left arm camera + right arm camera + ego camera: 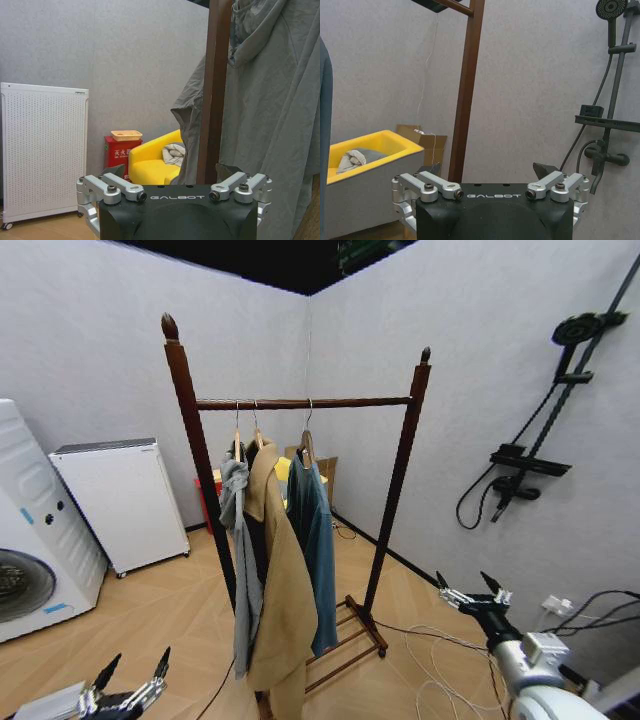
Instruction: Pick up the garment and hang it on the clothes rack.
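The clothes rack (300,403) stands in the room's corner, dark wood with two knobbed posts. The teal-blue garment (318,540) hangs from its top bar on a wooden hanger, rightmost of three; a sliver of it (324,125) appears in the right wrist view. Beside it hang a long tan coat (280,580) and a grey hooded jacket (236,530). My left gripper (135,660) is low at the front left, open and holding nothing, facing the rack's left post (215,90). My right gripper (463,582) hovers open and holding nothing to the right of the rack, facing the right post (467,90).
A washing machine (25,540) and a white perforated appliance (120,500) line the left wall. A black shower fixture (530,460) is mounted on the right wall. Cables (430,650) trail over the floor by the rack's foot. A yellow armchair (150,162) and a red box (116,150) sit behind the rack.
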